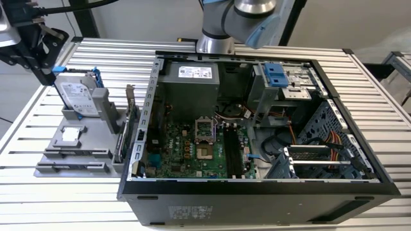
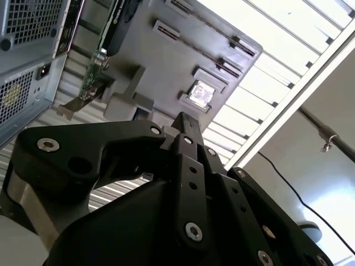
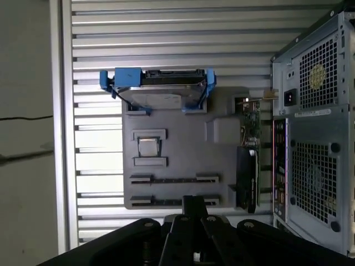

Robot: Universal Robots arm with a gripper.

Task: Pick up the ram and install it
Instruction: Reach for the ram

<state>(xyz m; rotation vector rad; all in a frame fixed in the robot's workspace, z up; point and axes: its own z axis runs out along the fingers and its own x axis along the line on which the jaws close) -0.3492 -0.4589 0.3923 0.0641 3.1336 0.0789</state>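
Observation:
Two thin dark strips stand edge-on in the long slots of the grey fixture tray [image 3: 222, 124]. The one nearer the tray's middle looks like the ram [image 3: 175, 178]; it is a low narrow bar [image 1: 77, 153] in the exterior view. My black gripper [image 1: 46, 77] hangs above the tray's far corner at the exterior view's left, well apart from the ram. In both wrist views its fingers meet at one tip [image 2: 186, 124] [image 3: 194, 202], shut, with nothing seen between them. The motherboard's long black memory slots [image 1: 231, 154] lie inside the open computer case [image 1: 359, 183].
A silver hard drive with blue rails [image 1: 80, 96] stands upright on the tray, next to a small square chip [image 3: 148, 147]. An upright card with a metal bracket [image 3: 248, 166] stands between the tray and the case. The slatted metal table [image 1: 378, 101] carries everything.

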